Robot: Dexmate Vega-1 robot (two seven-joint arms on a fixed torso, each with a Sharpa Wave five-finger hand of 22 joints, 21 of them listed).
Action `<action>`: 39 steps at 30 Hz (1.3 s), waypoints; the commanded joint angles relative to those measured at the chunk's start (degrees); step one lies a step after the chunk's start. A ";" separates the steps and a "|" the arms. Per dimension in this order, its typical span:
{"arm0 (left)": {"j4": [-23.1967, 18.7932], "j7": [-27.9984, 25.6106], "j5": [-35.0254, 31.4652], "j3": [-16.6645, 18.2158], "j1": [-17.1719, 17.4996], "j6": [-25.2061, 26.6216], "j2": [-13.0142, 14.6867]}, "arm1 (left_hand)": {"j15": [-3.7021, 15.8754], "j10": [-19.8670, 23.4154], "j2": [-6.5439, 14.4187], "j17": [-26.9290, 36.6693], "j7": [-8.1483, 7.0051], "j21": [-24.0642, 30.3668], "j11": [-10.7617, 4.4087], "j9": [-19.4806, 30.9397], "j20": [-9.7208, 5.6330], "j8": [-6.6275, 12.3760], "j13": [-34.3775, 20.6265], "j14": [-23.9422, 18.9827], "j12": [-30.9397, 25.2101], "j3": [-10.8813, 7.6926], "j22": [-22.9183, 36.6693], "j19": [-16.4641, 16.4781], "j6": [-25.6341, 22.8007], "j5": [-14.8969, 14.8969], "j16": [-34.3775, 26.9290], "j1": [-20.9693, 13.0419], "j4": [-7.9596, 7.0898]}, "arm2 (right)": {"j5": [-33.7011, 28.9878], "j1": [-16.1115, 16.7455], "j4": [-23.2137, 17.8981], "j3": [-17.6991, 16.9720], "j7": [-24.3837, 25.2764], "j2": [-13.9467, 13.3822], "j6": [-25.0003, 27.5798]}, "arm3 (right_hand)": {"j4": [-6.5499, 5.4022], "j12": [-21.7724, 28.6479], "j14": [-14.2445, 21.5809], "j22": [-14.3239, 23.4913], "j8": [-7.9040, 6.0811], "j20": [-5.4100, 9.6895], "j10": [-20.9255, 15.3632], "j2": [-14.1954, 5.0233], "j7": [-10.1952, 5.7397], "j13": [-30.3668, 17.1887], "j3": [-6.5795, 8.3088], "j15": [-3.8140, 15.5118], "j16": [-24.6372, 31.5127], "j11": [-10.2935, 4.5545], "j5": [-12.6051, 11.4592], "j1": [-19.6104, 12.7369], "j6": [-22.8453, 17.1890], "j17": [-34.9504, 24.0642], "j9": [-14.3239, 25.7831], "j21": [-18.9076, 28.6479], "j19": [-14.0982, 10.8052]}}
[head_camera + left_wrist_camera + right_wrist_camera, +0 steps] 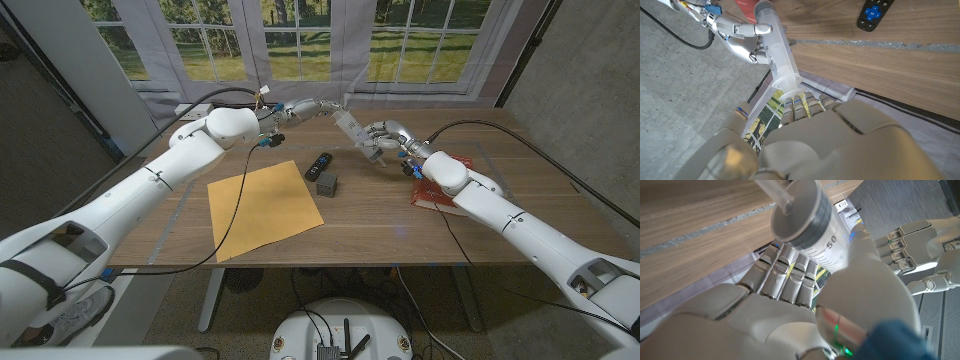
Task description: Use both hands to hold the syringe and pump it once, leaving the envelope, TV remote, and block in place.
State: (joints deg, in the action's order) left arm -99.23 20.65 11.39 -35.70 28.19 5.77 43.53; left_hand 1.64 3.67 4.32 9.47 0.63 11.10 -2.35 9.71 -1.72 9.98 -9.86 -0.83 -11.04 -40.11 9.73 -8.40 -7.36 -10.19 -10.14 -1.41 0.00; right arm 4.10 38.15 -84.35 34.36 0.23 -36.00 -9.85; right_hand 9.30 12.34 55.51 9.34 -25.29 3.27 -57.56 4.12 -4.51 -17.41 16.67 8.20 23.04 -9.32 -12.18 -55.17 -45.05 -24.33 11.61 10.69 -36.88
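I have the syringe lifted off the tabletop, in the upper middle of the head view, slanted between my two hands. My right hand grips the barrel: in the right wrist view the fingers curl around one side of it and the thumb closes on the other. My left hand meets the plunger end; in the left wrist view its fingers touch the flared flange, though I cannot tell whether they clamp it or only press against it.

The syringe is a wide, clear plastic cylinder with printed scale marks, a "50" among them, and a grey rubber plunger seal inside.

Below, in the middle of the head view, the flat manila envelope lies on the wood-grain tabletop, the black TV remote just beside its upper right corner, the small dark block near the remote. A red book lies under my right forearm.
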 commanded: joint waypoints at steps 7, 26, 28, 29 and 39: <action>-0.46 0.02 0.23 0.21 0.75 -0.13 0.45 | 3.13 0.09 4.11 0.11 0.14 0.06 0.18 0.19 -2.29 0.33 -0.04 -0.28 0.26 -0.02 0.19 0.21 -0.30 -0.19 -0.01 0.52 -0.57 | 0.11 0.28 -1.09 0.10 0.30 0.16 1.03 | -0.10 0.15 0.69 0.19 -0.10 2.25 -2.05 -10.77 -6.02 -0.37 0.21 5.51 -0.28 -1.97 -0.41 -9.74 -6.36 -0.31 0.18 0.13 -0.08; -4.31 -3.82 -0.77 2.67 3.46 0.22 2.77 | 2.87 -0.09 4.25 0.05 0.04 0.16 0.31 0.19 -1.94 0.29 -0.04 -0.11 0.36 -0.23 0.17 0.62 -0.16 -0.23 0.10 0.34 -0.77 | 1.01 2.06 -3.11 -0.35 0.69 -0.63 2.56 | 0.20 -0.03 0.30 0.20 0.09 2.14 -1.98 -10.63 -5.94 -0.31 0.32 5.57 -0.89 -1.97 -0.48 -9.98 -6.52 -0.50 0.21 0.02 0.28; -4.80 -4.40 -0.94 3.01 3.84 0.29 3.04 | 2.88 -0.16 4.29 0.04 -0.11 0.16 0.36 0.19 -1.89 0.28 -0.04 -0.05 0.38 -0.27 0.17 0.64 -0.13 -0.23 0.13 0.29 -0.76 | 1.13 2.18 -3.11 -0.41 0.80 -0.59 2.52 | 0.20 -0.05 0.25 0.20 0.10 2.13 -1.94 -10.64 -5.96 -0.29 0.34 5.55 -0.95 -1.97 -0.49 -9.99 -6.53 -0.50 0.22 0.01 0.31; -5.04 -4.74 -0.96 3.21 4.07 0.32 3.13 | 2.90 -0.16 4.30 0.03 -0.13 0.18 0.34 0.19 -1.87 0.28 -0.04 -0.05 0.38 -0.28 0.17 0.70 -0.12 -0.24 0.13 0.27 -0.76 | 1.13 2.23 -3.12 -0.42 0.85 -0.59 2.46 | 0.23 -0.08 0.23 0.20 0.11 2.09 -1.92 -10.59 -6.01 -0.27 0.33 5.58 -0.96 -1.97 -0.49 -10.03 -6.55 -0.54 0.22 -0.01 0.39; -6.63 -7.58 -1.33 4.83 5.89 0.12 3.82 | 2.90 -0.54 4.51 -0.04 -0.21 0.40 0.30 0.20 -1.59 0.21 -0.04 0.44 0.50 -0.55 0.15 1.53 0.14 -0.27 0.31 -0.13 -0.54 | 1.69 2.64 -3.01 -0.65 1.11 -0.50 2.23 | 0.22 -0.15 0.16 0.20 0.21 2.05 -1.86 -10.59 -6.01 -0.22 0.31 5.59 -1.12 -1.98 -0.51 -10.09 -6.60 -0.65 0.23 0.01 0.44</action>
State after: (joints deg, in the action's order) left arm -104.03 15.95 10.58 -32.54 32.35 5.90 46.47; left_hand 1.87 3.44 4.33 9.33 0.53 11.09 -2.13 9.85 -2.04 10.25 -9.86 -0.61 -10.76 -40.36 9.73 -7.27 -7.47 -10.19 -10.15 -1.42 -0.71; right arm 5.30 40.29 -87.33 33.89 1.25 -36.44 -7.59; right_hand 9.49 11.73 55.50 9.35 -24.61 3.48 -57.55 3.85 -4.52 -17.44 16.83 8.19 22.11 -9.33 -12.13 -54.91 -45.05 -24.86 11.61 10.69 -36.67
